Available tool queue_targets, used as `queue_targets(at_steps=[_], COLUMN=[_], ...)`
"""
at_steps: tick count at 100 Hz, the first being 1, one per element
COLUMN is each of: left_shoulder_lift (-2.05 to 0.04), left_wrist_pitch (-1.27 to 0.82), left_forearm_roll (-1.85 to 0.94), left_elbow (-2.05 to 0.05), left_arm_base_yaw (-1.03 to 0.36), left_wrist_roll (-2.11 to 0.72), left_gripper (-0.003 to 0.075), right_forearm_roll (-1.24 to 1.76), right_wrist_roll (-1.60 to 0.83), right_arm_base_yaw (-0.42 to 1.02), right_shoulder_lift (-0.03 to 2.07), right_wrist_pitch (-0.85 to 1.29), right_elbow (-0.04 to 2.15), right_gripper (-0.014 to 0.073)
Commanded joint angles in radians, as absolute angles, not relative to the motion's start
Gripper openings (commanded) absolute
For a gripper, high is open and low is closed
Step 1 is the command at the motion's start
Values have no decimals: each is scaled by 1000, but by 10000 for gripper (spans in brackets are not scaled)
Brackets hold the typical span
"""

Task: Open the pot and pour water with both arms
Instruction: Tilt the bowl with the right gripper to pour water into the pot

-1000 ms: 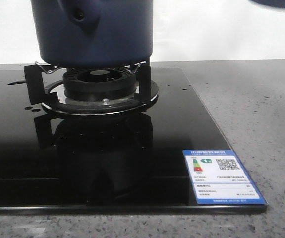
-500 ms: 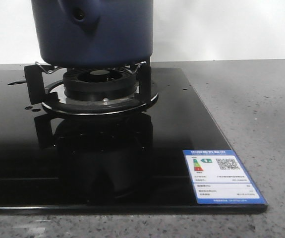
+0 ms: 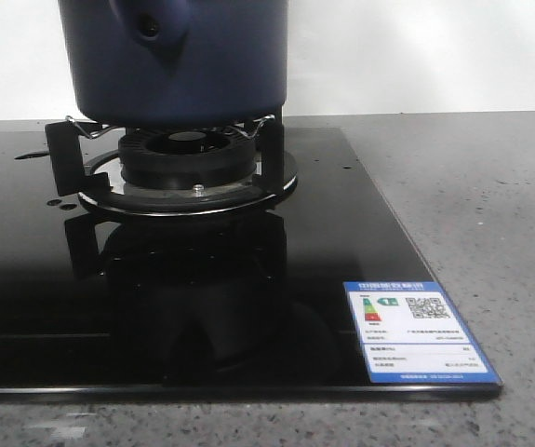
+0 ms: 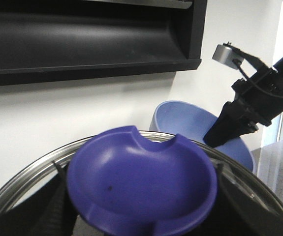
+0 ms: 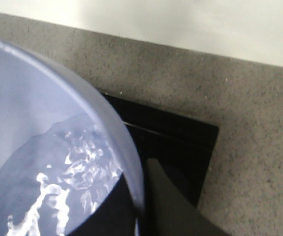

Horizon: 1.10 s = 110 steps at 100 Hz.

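The dark navy pot [image 3: 183, 65] sits on the gas burner [image 3: 188, 154], its side stub [image 3: 151, 26] facing me and its top cut off by the frame. My left gripper [image 4: 141, 199] is shut on the purple knob [image 4: 141, 177] of a steel-rimmed glass lid [image 4: 28, 177], held up in front of the wall. My right gripper [image 5: 139, 211] pinches the rim of a light blue bowl [image 5: 43, 113] with water [image 5: 57, 191] inside. In the left wrist view that bowl [image 4: 180, 120] hangs tilted behind the lid, with the right gripper [image 4: 220, 135] on its rim.
The burner stands on a black glass cooktop [image 3: 248, 279] with a blue label [image 3: 418, 331] at its front right corner. Grey speckled counter [image 3: 472, 186] lies to the right. A black range hood [image 4: 82, 44] hangs overhead against the white wall.
A blue edge at the front view's top right corner earlier has gone out of frame. The pot has stayed on the burner.
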<state>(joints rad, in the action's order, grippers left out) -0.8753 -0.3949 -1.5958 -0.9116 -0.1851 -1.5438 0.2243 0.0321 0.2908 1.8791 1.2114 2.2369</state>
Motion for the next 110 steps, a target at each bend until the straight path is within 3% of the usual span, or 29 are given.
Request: queue_targets(at_steps=[1, 54, 110], left_shoulder_lift=[-848, -837, -837], left_wrist_pitch=[-379, -361, -361], left_forearm_roll=[-1651, -1651, -1651], left_elbow=[-949, -949, -949], left_arm_base_yaw=[-192, -192, -192], left_wrist_roll=[-1535, -1535, -1535], left_gripper=[206, 206, 206], right_forearm_roll=[225, -238, -433], right_wrist_roll=[38, 38, 40], right_arm_base_yaw=[306, 500, 552], right_shoulder_lift=[1827, 1836, 1910], right_wrist_pitch=[1082, 903, 866], right_elbow=[2274, 2272, 2270], right_gripper=[-58, -58, -58])
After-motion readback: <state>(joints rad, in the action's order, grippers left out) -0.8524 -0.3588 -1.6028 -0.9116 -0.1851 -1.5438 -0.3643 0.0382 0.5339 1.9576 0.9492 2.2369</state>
